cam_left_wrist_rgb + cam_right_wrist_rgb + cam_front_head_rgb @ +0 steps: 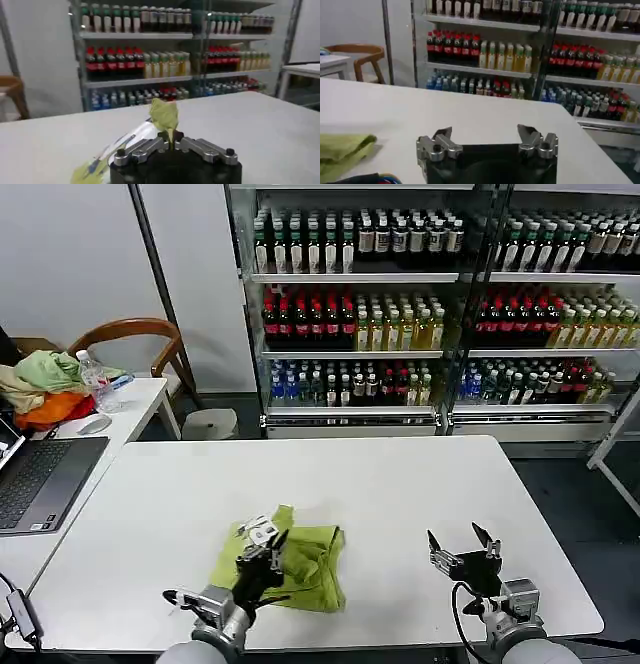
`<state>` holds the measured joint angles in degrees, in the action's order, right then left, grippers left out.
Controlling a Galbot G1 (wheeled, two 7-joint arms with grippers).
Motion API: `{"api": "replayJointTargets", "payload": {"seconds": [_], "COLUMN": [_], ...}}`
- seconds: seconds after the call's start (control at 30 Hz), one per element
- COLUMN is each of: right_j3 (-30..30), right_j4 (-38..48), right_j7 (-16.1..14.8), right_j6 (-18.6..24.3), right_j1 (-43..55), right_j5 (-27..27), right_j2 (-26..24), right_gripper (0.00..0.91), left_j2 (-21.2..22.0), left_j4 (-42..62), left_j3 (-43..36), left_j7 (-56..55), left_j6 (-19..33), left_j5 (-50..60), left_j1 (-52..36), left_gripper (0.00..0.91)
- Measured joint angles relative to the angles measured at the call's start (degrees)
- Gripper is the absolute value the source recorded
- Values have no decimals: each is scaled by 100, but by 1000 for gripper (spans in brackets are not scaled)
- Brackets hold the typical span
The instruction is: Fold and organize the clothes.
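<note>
The clothes are one lime yellow-green T-shirt (305, 564), lying bunched on the white table (380, 494) near its front edge, left of centre. My left gripper (268, 540) is over the shirt's left part and is shut on a fold of its fabric; in the left wrist view a strip of the T-shirt (165, 116) stands up from between the closed fingertips of the left gripper (171, 137). My right gripper (462, 542) hovers open over bare table to the shirt's right. In the right wrist view the right gripper (485, 135) holds nothing and the T-shirt (342, 150) lies off to one side.
A side desk at the left carries a laptop (40, 479), a heap of pale green, beige and orange garments (45, 389) and a water bottle (95, 379). A wooden chair (135, 344) stands behind it. Shelves of drink bottles (400, 304) line the back.
</note>
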<state>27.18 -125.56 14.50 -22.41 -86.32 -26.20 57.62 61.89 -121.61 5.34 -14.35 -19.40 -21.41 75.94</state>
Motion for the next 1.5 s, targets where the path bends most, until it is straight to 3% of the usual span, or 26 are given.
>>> {"api": "replayJointTargets", "payload": {"seconds": [0.13,0.17,0.2,0.67,0.97,1.5], "right_j3": [11,11,11,-50,-51,30], "right_j4": [14,26,36,87,93,79], "right_j7": [0,0,0,-2,-26,-39], "right_j6": [-1,-1,-2,-15,8,89], "right_j1": [4,5,8,109,139,88], "right_j5": [0,0,0,-13,-32,-31], "right_j2": [-1,0,2,-24,-55,-61], "right_gripper": [907,907,907,907,907,907], "left_j2": [80,101,124,350,190,-177], "left_j4": [178,221,263,669,484,633], "left_j3": [-207,-246,-291,-686,-304,1147], "left_j7": [57,69,77,264,238,-417], "left_j6": [49,60,65,444,629,-361], "left_j5": [71,85,97,160,15,-1066], "left_j1": [-161,-198,-235,-592,-455,275], "left_gripper": [50,403,907,907,907,907]}}
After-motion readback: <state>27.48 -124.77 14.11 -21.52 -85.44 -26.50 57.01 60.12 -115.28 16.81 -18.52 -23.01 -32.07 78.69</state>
